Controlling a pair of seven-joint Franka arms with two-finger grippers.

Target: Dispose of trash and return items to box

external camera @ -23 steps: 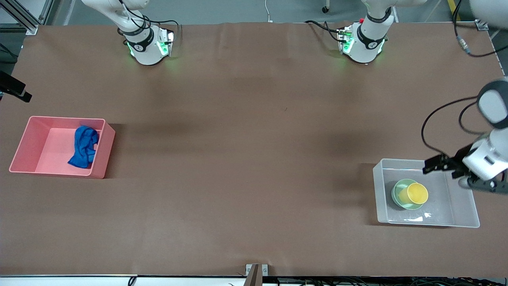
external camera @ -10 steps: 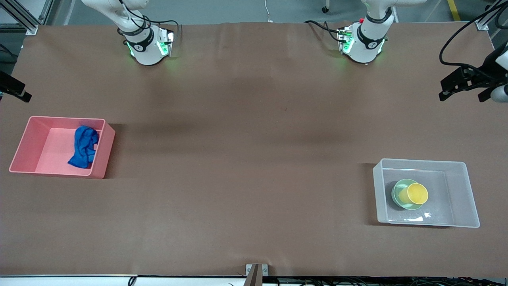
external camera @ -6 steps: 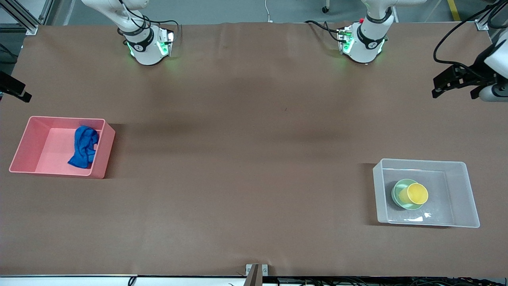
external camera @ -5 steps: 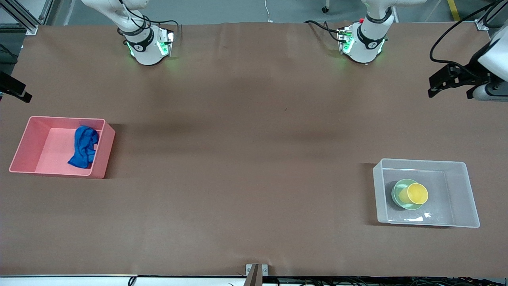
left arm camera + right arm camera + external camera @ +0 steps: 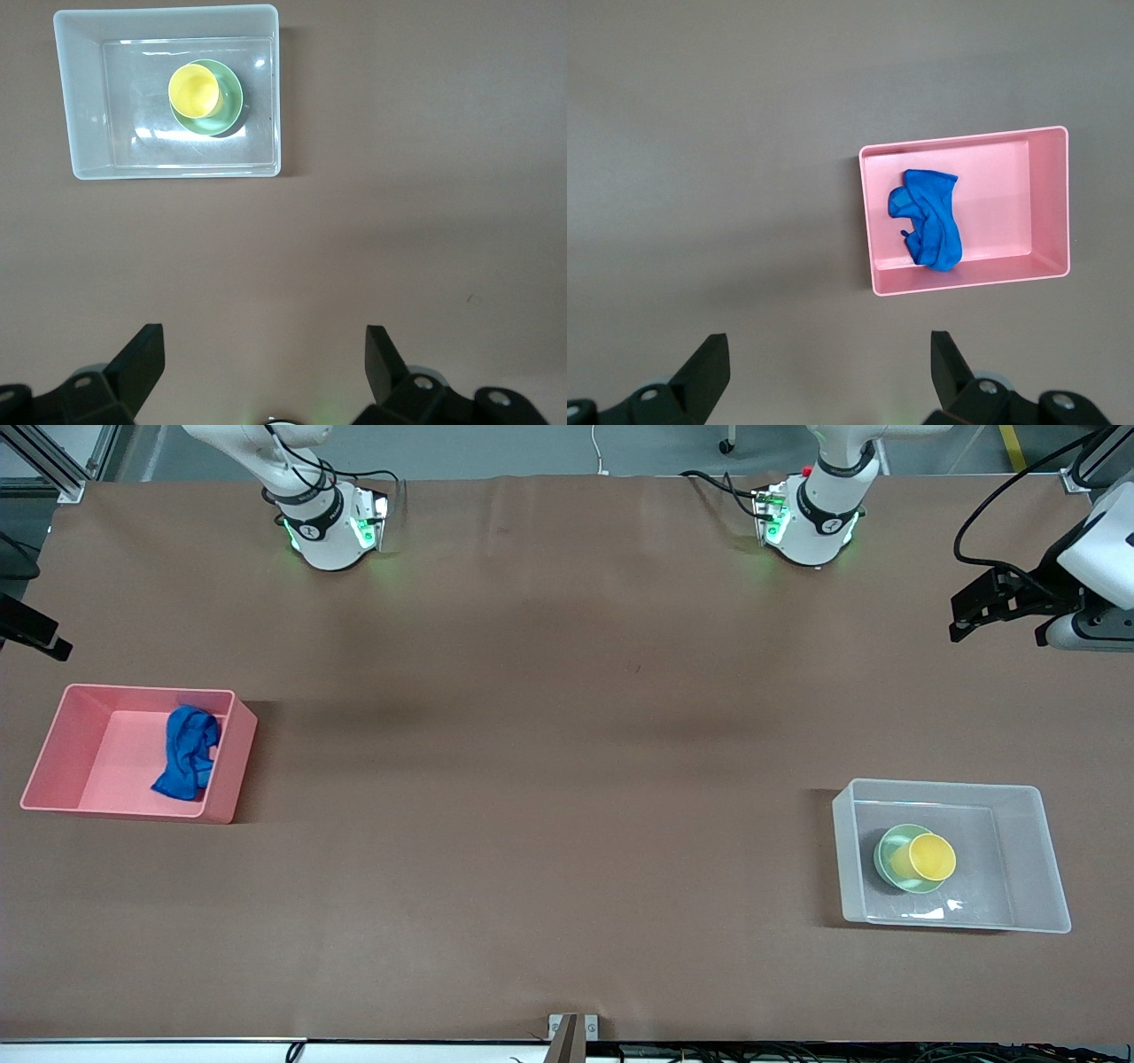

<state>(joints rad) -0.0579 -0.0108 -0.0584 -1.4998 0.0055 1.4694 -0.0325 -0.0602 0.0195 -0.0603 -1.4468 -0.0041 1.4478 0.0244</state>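
Observation:
The blue cloth [image 5: 188,751] lies in the pink bin [image 5: 232,775] at the right arm's end of the table; the right wrist view shows it [image 5: 926,228] in that bin [image 5: 1010,190] from high above. The yellow cup [image 5: 930,856] sits in the mint-green bowl [image 5: 889,849] inside the clear box [image 5: 1032,859]; the left wrist view shows the cup [image 5: 194,89], the bowl [image 5: 232,99] and the box [image 5: 89,97]. My left gripper [image 5: 961,620] [image 5: 264,354] is open and empty, high over bare table. My right gripper [image 5: 53,645] [image 5: 830,354] is open and empty, high up beside the pink bin.
The brown table cover [image 5: 567,779] runs between the two bins. The arm bases [image 5: 332,531] [image 5: 811,527] stand along the table's edge farthest from the front camera. A metal bracket [image 5: 571,1032] sits at the nearest edge.
My left gripper has lifted off the clear box and swung away to bare table toward the bases' edge, then drifted slightly. The right gripper has barely moved. Cup, bowl and cloth stayed put.

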